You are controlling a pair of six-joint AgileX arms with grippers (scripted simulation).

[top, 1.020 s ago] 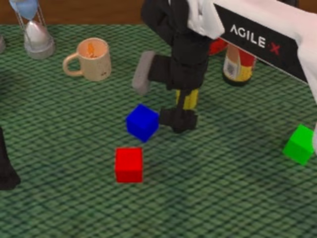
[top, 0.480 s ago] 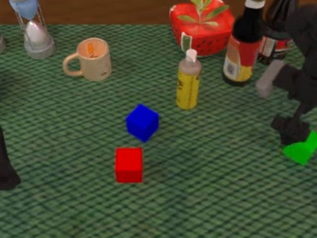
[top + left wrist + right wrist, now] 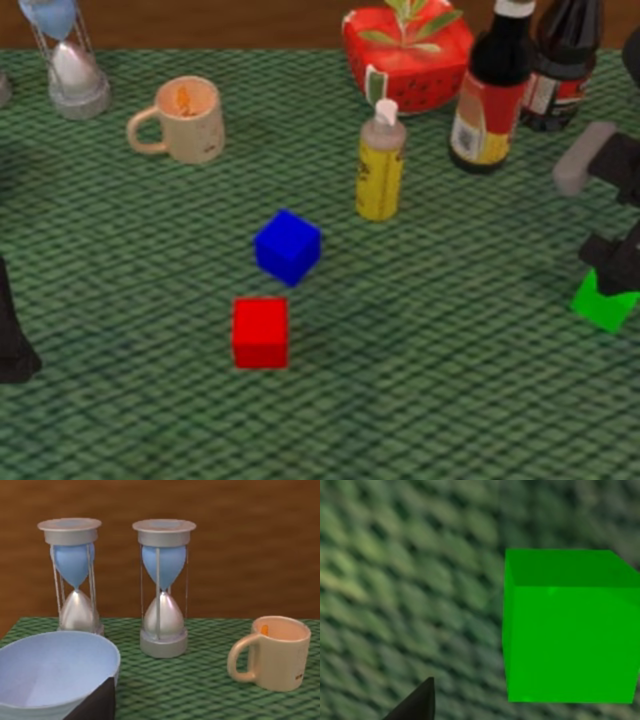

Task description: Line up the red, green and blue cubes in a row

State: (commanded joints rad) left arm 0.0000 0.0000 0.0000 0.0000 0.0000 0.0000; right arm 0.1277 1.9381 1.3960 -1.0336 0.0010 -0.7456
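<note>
The blue cube [image 3: 288, 245] sits mid-table with the red cube [image 3: 260, 332] just in front of it, slightly left. The green cube [image 3: 604, 303] lies apart at the table's right edge. My right gripper [image 3: 612, 268] hangs over the green cube's far side, partly covering it. In the right wrist view the green cube [image 3: 567, 627] fills the frame close by. One dark fingertip [image 3: 422, 700] shows off to its side with bare mat between, so the jaws stand open and hold nothing. My left gripper [image 3: 12, 358] is parked at the left edge.
Behind the cubes stand a yellow squeeze bottle [image 3: 380, 170], a dark sauce bottle [image 3: 488, 90], a second dark bottle [image 3: 562, 70] and a watermelon-patterned box [image 3: 410, 55]. A cream mug [image 3: 185, 120] and an hourglass [image 3: 70, 60] stand back left. The left wrist view shows a pale blue bowl [image 3: 50, 672].
My right arm has swung from beside the blue cube across to the right edge, stopping over the green cube. The cubes and the left arm have not moved.
</note>
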